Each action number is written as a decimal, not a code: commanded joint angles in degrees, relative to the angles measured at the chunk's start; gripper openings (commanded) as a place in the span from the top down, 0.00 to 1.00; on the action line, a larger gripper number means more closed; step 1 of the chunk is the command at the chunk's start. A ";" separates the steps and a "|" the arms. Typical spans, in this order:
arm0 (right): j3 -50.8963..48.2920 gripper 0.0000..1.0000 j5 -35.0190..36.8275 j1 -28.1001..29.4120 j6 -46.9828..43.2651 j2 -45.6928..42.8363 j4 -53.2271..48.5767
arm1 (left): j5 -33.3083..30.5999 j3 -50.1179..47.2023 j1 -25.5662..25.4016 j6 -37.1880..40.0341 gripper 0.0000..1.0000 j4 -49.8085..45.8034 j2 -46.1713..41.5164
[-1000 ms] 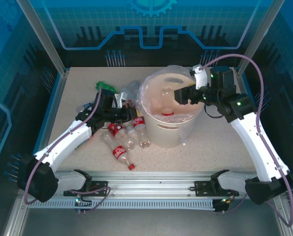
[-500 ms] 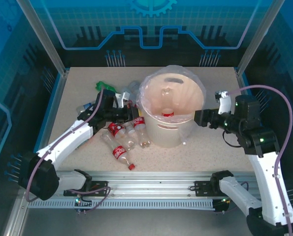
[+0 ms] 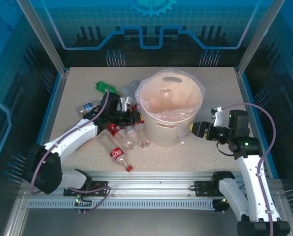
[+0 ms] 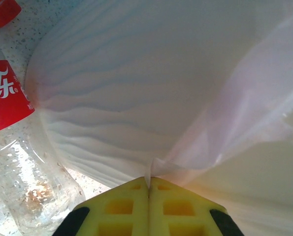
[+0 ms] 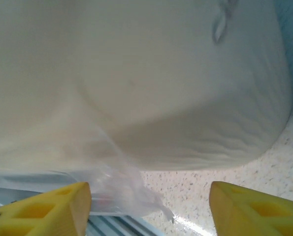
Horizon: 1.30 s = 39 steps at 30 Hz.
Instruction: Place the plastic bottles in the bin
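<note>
**Left arm sits above the bottles; right arm waits empty beside the bin**

Top external view: the cream plastic bin stands mid-desk, round and smooth-walled, with a thin clear liner puffed over its rim. What looks like a clear bottle lies inside it. The speckled desk carries the remaining bottles, all clustered at the bin's 9 to 7 o'clock. These include a green bottle, a blue-labelled bottle and several red-labelled ones. One red-labelled bottle lies apart at the cluster's 6 o'clock, its long axis running from 11 to 5. The left fingers are up above this cluster, just beside the bin wall, so the left arm is by far the nearer to the work. The right fingers rest at the bin's 4 o'clock, well apart from every bottle on the desk.

Left wrist view: the yellow fingers are pressed flat together with no bottle between them. A fold of liner runs down to their seam, and I cannot tell whether it is pinched. A crinkled clear bottle with a red label lies at their 10 o'clock, long axis roughly 12 to 6. A pick likely needs a shift that way, clear of the film.

Right wrist view: the fingers are spread wide and hold nothing, facing the bin's matte wall and loose liner.
</note>
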 commanded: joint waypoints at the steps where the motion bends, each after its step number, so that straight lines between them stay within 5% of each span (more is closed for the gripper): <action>1: -4.17 0.39 -5.87 -0.72 1.16 -1.74 5.63 | 1.13 -0.10 -0.56 1.39 1.00 0.49 1.25; 7: -10.04 0.44 -11.73 -0.69 8.57 -1.86 19.72 | 0.99 1.57 -0.66 2.04 1.00 -1.38 0.67; 19: -12.94 0.64 -13.61 -0.51 12.01 -0.45 27.92 | 0.38 2.54 -0.92 2.07 0.96 -2.79 0.19; 26: -12.76 1.00 -11.27 -0.76 7.97 -1.53 23.33 | 0.27 3.20 -0.93 2.59 0.96 -3.89 0.35; 39: -14.67 1.00 -5.02 -7.53 2.67 -1.68 16.33 | 0.36 3.73 -0.92 3.51 0.95 -3.56 2.90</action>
